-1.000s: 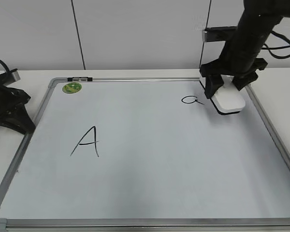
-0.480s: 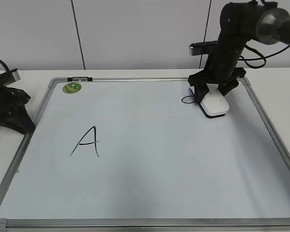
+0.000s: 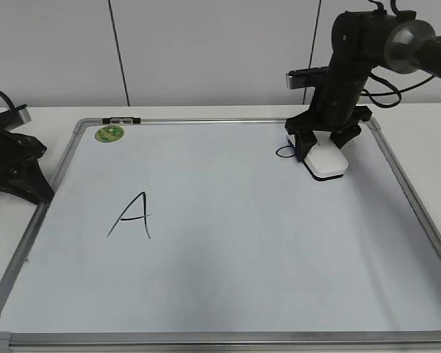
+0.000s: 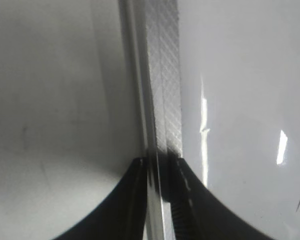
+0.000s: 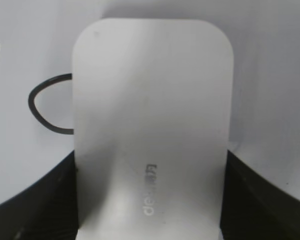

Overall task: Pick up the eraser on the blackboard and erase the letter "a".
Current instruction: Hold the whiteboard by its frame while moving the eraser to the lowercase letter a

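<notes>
The blackboard (image 3: pixel 228 279) lies flat on a white table (image 3: pixel 51 114), its near grey frame at the lower edge, with a pale panelled wall (image 3: pixel 206 51) behind. A large capital "A" (image 3: pixel 132 216) sits left of centre; a green sticker (image 3: pixel 109 134) marks the far left corner. The left gripper (image 3: pixel 18 173) rests at the board's left frame, jaws narrow, straddling the rail. Far right, the right gripper (image 3: pixel 325 147) clamps the eraser (image 3: pixel 327 161) flat on the board, covering the right part of the letter "a" (image 3: pixel 283 152).

Bright even light; glare streaks on blackboard (image 4: pixel 240 100); wrist views blurred.
</notes>
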